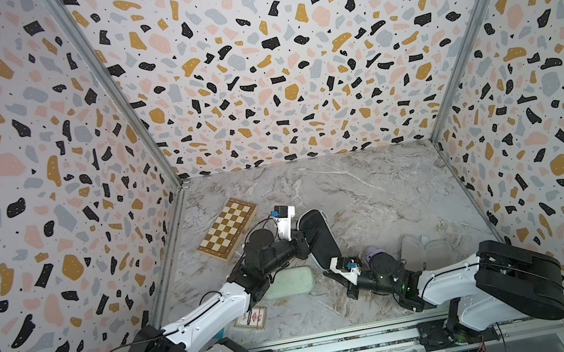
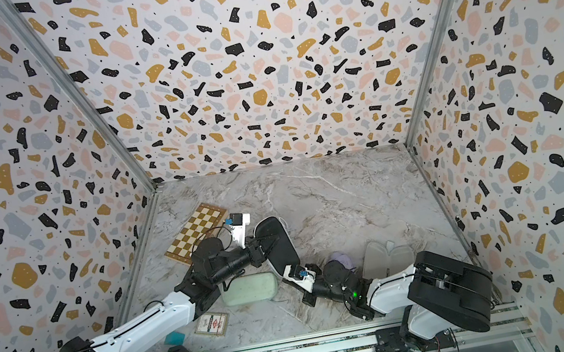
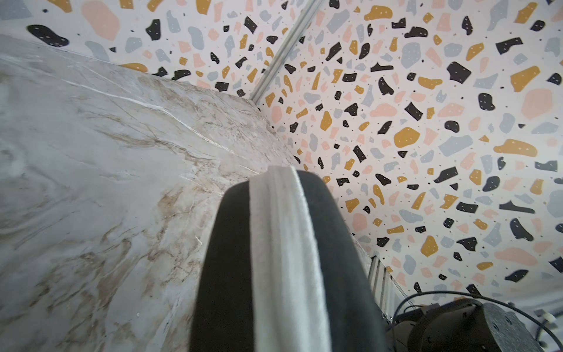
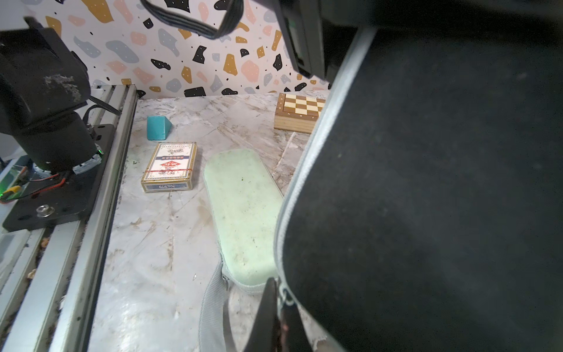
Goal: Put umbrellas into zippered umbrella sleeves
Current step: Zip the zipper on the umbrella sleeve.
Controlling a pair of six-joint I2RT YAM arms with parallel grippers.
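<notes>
Black case [image 1: 324, 243] [image 2: 280, 247]: raised on edge near the middle of the marble table [image 1: 371, 185], its length running from the back toward the front rail in both top views. Left gripper [image 1: 307, 236] [image 2: 264, 243]: clamped across the case about halfway along. The left wrist view shows the black shell [image 3: 329, 259] with its grey zip band down the centre, zip halves together at this end; the fingers are out of frame. Right gripper [image 1: 328, 271] [image 4: 278, 304]: jaws pressed together at the grey zip edge of the case's near end. Whether a zip pull sits between them cannot be told. Mint green case [image 1: 290, 282] [image 2: 251, 288] [image 4: 243, 207]: closed, flat on the table just beside the black case, below the left forearm, grey strap trailing from one end. Lilac umbrella [image 1: 372, 250] [image 2: 342, 258]: folded, lying just behind the right wrist, mostly hidden by it. Pale open case [image 1: 425, 252] [image 2: 387, 260]: lying in two halves next to the umbrella, toward the right wall. Chessboard box [image 1: 227, 228] [image 4: 301, 112]: at the back left, apart from the cases. Card box [image 1: 252, 318] [image 4: 169, 166] and teal block [image 2: 175, 337] [image 4: 157, 128]: near the front rail by the left arm's base.
</notes>
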